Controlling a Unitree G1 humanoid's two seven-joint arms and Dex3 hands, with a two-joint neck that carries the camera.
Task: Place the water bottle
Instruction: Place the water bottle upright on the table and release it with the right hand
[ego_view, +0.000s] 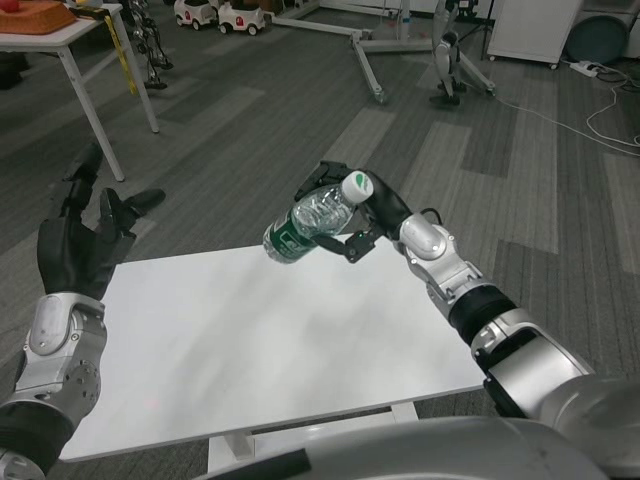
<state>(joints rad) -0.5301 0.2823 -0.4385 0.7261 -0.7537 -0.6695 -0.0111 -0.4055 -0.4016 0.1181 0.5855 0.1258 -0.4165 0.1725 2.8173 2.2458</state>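
In the head view the right hand grips the water bottle near its neck, fingers wrapped around the upper part just below the white cap, and holds it in the air above the far edge of the white table. The bottle is tilted well off upright, cap up and toward the hand, its green-labelled base pointing down and to the picture's left, clear of the tabletop. The left hand hangs beyond the table's far-left corner, fingers spread and holding nothing. To place it well, I judge the wrist should first bring the bottle upright so the base faces the surface squarely, then lower it somewhat inward from the far edge, since setting it right at the rim risks a tumble. The fingers should let go only once the base sits flat; releasing a slanted bottle would likely let it roll
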